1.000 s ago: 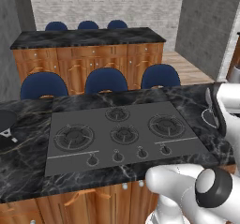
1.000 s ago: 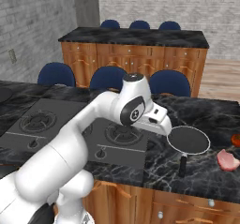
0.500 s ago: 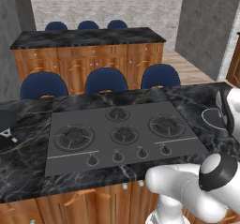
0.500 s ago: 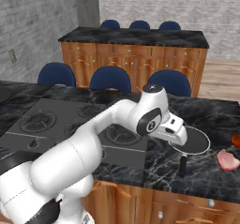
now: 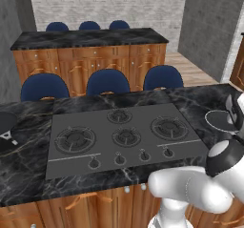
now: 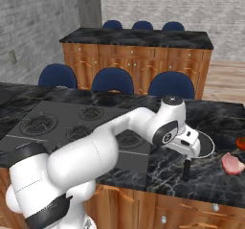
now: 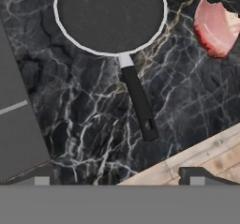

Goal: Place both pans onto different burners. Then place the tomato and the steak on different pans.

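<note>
One pan (image 7: 110,17) sits under my hand camera right now — the dark-grey one with the pale rim, lying on the black marble counter (image 7: 187,96) just beside the cooktop (image 7: 16,124), its black handle (image 7: 138,101) pointing back toward the counter's front edge. I judge it rigid and fairly heavy for its size, with the weight out in the bowl, so I would take the handle close to where it meets the rim to keep it from sagging or twisting in the pads. The gripper (image 7: 117,178) hangs above the counter with nothing in it, fingers spread wide — the handle's free end lies ahead of the gap and slightly off toward one fingertip. The steak (image 7: 214,26) rests on the marble near the pan, not touching it.
</note>
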{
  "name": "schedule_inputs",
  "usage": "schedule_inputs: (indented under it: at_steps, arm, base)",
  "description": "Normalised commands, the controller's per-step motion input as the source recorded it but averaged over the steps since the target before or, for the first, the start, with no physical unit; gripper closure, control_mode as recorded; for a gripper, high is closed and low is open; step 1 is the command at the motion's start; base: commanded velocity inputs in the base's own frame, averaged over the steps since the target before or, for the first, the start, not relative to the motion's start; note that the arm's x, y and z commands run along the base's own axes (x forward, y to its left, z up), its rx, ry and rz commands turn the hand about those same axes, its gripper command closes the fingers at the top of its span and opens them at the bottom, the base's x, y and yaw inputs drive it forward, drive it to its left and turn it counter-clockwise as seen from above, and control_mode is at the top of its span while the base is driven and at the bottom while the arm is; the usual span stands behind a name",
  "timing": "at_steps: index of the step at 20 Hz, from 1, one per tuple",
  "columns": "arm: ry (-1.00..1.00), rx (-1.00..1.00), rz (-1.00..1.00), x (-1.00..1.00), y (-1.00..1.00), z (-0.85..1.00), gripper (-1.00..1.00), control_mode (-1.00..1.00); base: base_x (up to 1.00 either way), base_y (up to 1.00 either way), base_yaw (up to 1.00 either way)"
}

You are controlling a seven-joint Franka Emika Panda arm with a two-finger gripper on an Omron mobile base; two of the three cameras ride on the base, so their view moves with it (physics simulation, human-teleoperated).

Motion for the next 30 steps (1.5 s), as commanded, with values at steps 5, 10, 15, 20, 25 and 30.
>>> schedule_inputs:
  at_steps: [5, 10, 15, 20, 25, 30]
  arm:
    - [0.01, 0.00, 0.01, 0.19, -0.23, -0.39, -1.00, -1.00]
    - [0.00, 0.00, 0.00, 0.25, -0.21, -0.42, -1.00, -1.00]
    - [0.01, 0.00, 0.00, 0.19, -0.16, -0.41, -1.00, -1.00]
    - [0.01, 0.01, 0.00, 0.11, -0.21, -0.36, -1.00, -1.00]
    - [0.02, 0.01, 0.01, 0.16, -0.26, -0.24, -1.00, -1.00]
    - [0.03, 0.02, 0.00, 0.18, -0.13, -0.20, -1.00, -1.00]
  base:
    - [0.00, 0.00, 0.00]
    - [0.00, 0.00, 0.00]
    - [0.00, 0.00, 0.00]
    - [0.00, 0.00, 0.00]
    - [0.00, 0.00, 0.00]
    - [0.00, 0.00, 0.00]
